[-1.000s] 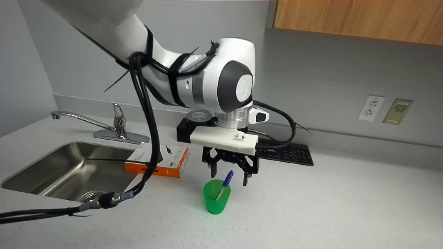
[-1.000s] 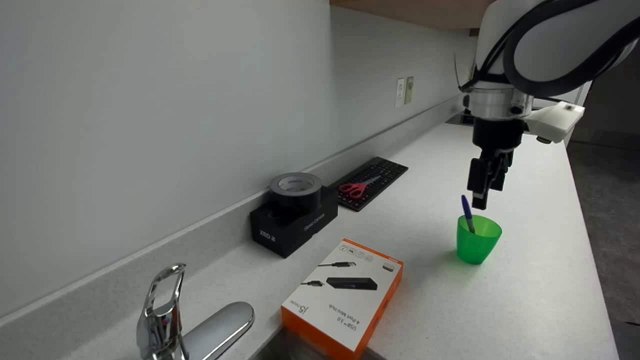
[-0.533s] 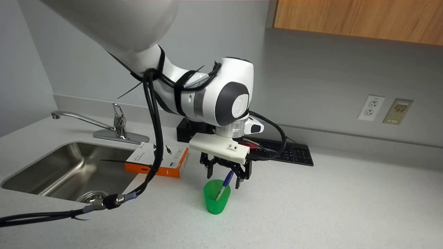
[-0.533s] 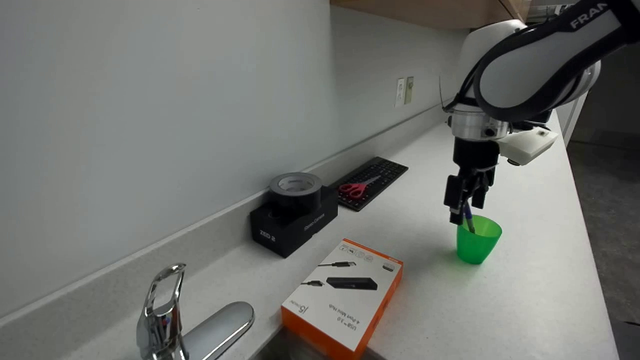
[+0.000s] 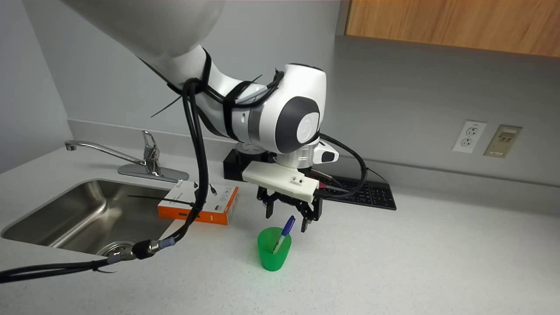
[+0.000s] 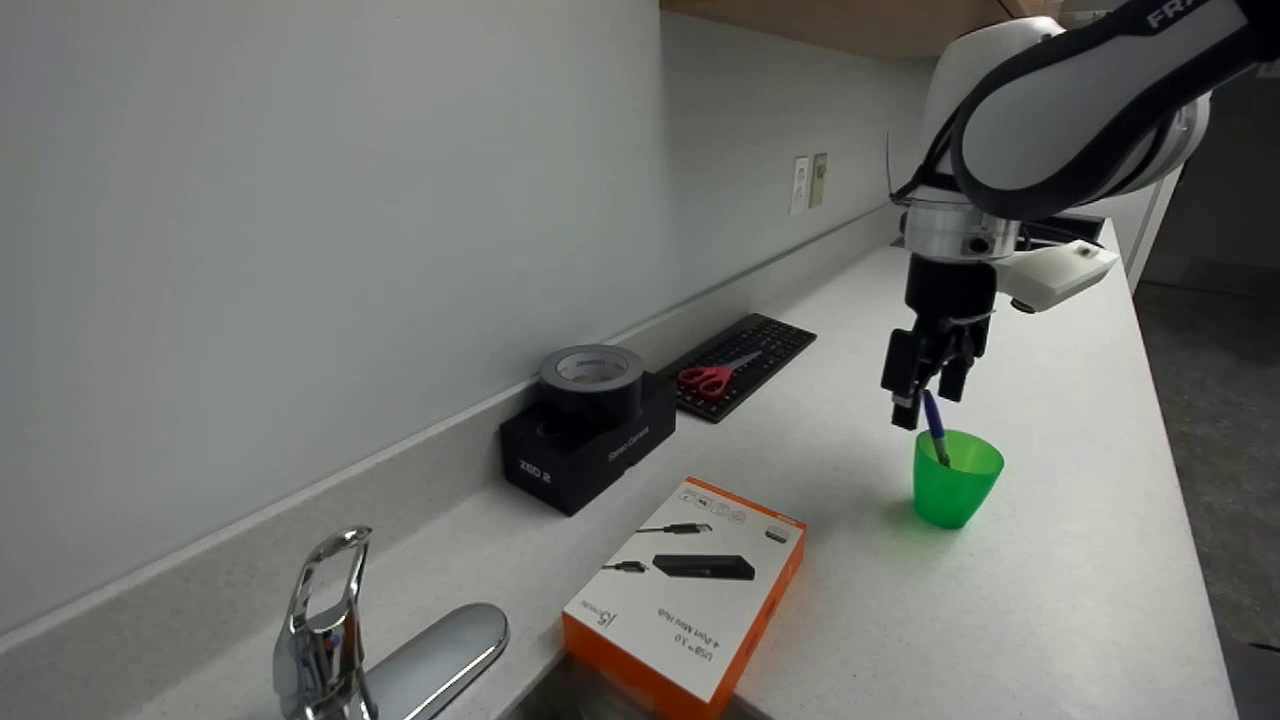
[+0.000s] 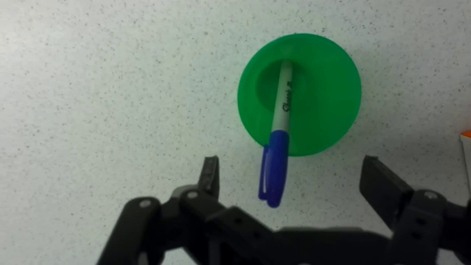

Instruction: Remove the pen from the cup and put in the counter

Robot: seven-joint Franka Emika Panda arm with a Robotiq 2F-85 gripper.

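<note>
A green cup (image 5: 272,258) stands upright on the white counter (image 5: 393,267); it shows in both exterior views (image 6: 950,490) and the wrist view (image 7: 323,99). A grey-white marker pen with a blue cap (image 5: 288,225) leans in it, cap end up and out past the rim; it also shows in an exterior view (image 6: 934,417) and the wrist view (image 7: 278,162). My gripper (image 5: 286,221) is open above the cup, holding nothing. In the wrist view the blue cap lies between the spread fingers (image 7: 290,162), nearer the left one, touching neither.
A white and orange box (image 5: 218,201) lies by the sink (image 5: 100,214) and faucet (image 5: 151,157). Along the wall stand a black box (image 6: 590,450) with a tape roll (image 6: 590,375) on it, and a keyboard (image 6: 770,340) with red scissors (image 6: 710,380) on it.
My gripper shifted sideways and lowered toward the pen, then rose slightly in the last half second. It stays open. The pen and cup have not moved.
</note>
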